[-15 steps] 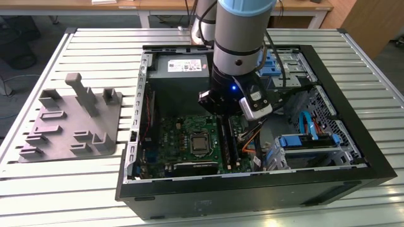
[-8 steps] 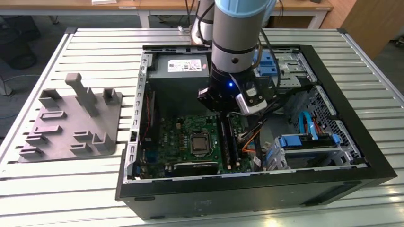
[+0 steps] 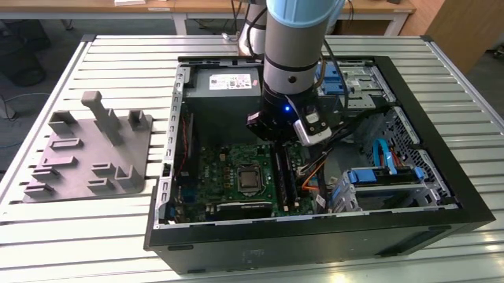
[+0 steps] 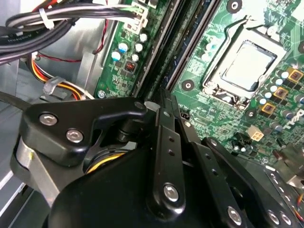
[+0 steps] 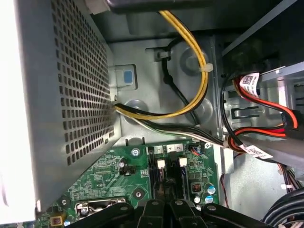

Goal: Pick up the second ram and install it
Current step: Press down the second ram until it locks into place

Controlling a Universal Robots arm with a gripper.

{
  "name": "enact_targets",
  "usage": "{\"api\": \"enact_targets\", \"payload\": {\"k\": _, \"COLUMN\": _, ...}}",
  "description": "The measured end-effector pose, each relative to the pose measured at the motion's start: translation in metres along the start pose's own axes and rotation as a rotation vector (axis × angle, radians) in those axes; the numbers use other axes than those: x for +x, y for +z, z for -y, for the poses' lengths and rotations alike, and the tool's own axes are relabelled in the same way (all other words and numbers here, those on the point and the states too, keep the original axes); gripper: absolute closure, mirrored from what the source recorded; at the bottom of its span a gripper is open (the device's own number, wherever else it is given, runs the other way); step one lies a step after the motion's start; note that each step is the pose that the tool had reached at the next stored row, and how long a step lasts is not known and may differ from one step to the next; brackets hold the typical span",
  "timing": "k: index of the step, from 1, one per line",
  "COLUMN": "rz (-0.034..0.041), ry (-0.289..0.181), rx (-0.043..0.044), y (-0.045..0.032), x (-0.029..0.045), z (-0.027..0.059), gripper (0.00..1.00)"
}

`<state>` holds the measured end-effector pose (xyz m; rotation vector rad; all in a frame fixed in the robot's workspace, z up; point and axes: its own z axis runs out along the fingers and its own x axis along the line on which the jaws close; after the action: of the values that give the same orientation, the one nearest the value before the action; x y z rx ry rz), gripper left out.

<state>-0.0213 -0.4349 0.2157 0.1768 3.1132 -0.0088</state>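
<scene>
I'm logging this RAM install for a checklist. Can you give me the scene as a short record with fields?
setting: open computer case lying on a slatted table
arm: reaches down into the case
gripper: low over the motherboard, at the long black memory slots
beside slots: CPU socket
second ram: not held; cannot tell whether it is fully seated
cables: yellow bundle along the case wall
outside case: grey fixture tray, on the exterior view's left
</scene>
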Motion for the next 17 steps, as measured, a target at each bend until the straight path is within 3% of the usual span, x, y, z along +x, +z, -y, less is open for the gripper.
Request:
{"api": "enact_targets", "payload": {"k": 3, "rz": 0.0009, "ry": 0.0, "rx": -0.0032, "y": -0.0039, "x": -0.0002, "z": -0.0006, "gripper": 0.9}}
{"api": "enact_targets", "payload": {"k": 6, "rz": 0.0003, "ry": 0.0, "rx": -0.0009, "y": -0.011, "x": -0.0004, "z": 0.0011, "gripper": 0.9}}
{"api": "enact_targets", "payload": {"k": 12, "rz": 0.0002, "ry": 0.0, "rx": 0.0002, "y": -0.011, "x": -0.0031, "z": 0.0246, "gripper": 0.9}}
{"api": "enact_targets", "payload": {"k": 17, "rz": 0.001, "ry": 0.0, "rx": 0.0069, "y": -0.0105, "x": -0.0052, "z": 0.043, "gripper": 0.9}}
